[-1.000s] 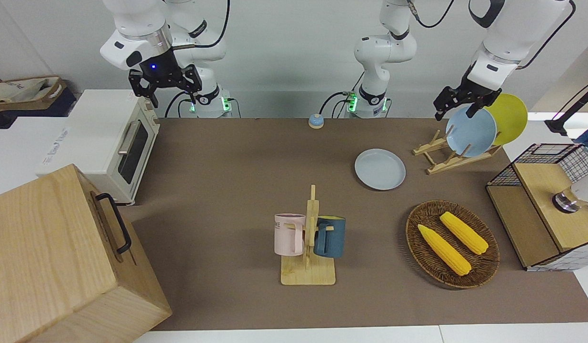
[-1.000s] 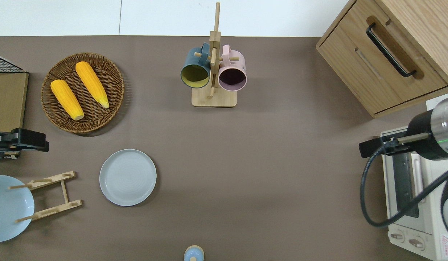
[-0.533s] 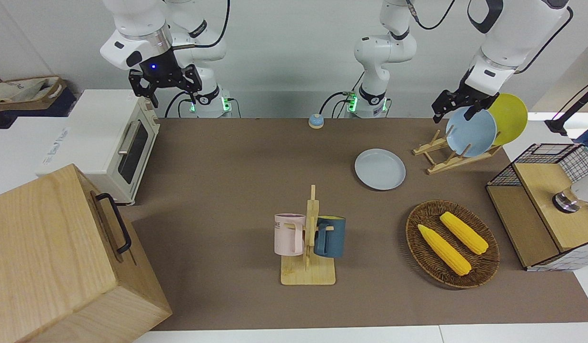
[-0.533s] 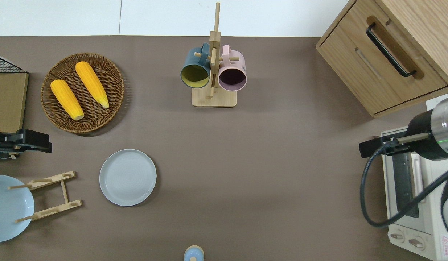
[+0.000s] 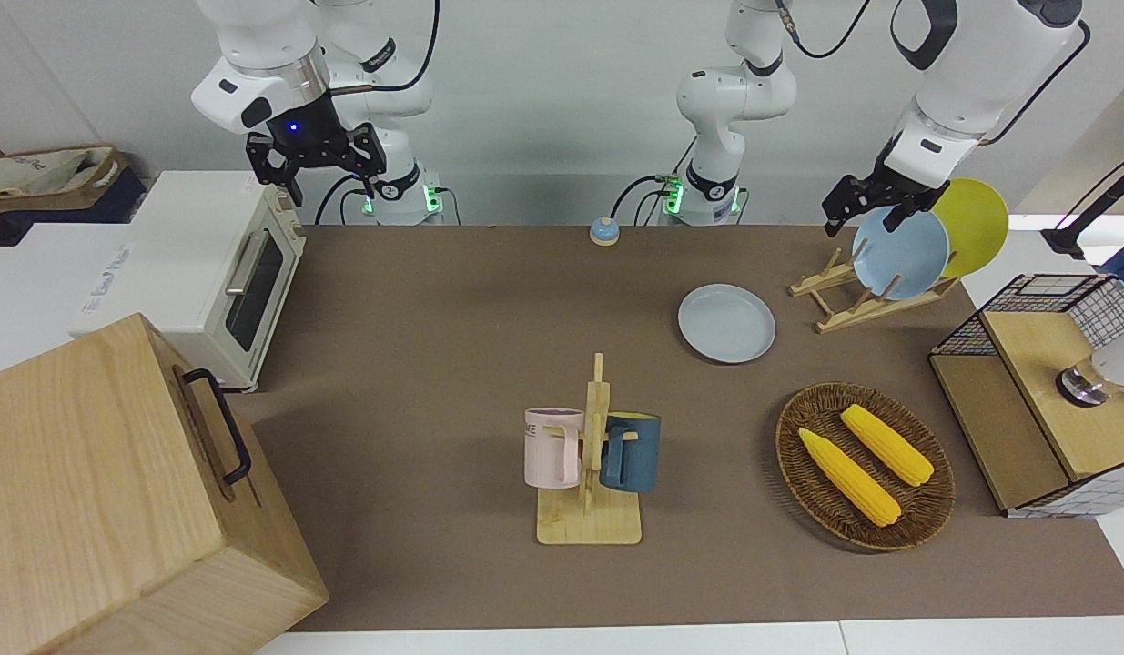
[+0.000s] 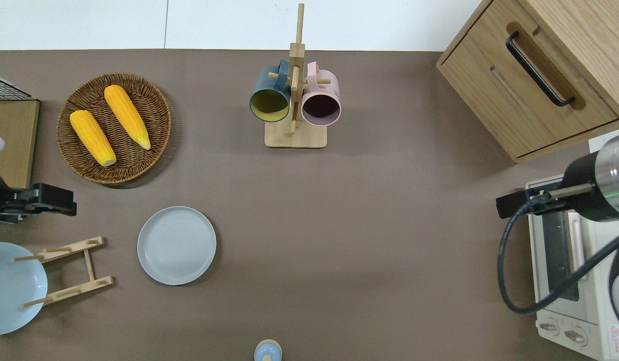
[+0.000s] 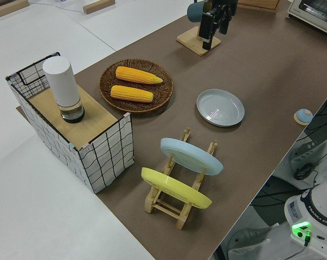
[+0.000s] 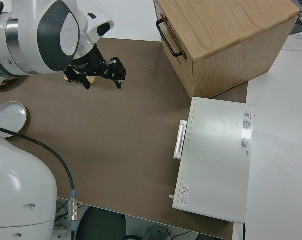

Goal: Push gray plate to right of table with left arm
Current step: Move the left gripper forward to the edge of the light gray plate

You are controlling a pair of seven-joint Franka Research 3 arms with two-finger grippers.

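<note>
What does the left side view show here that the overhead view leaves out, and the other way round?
Only the left side view shows the yellow plate in the wooden rack and the white cylinder on the wire-walled box. Only the overhead view shows the wooden drawer cabinet and the parked right arm's pincer by the toaster oven. Both show the gray plate flat on the table, untouched, the corn basket, the mug rack and the left pincer, up in the air.

The pale pink mug on the wooden rack shows the letters "ME". The white toaster oven has labels too small to read.
</note>
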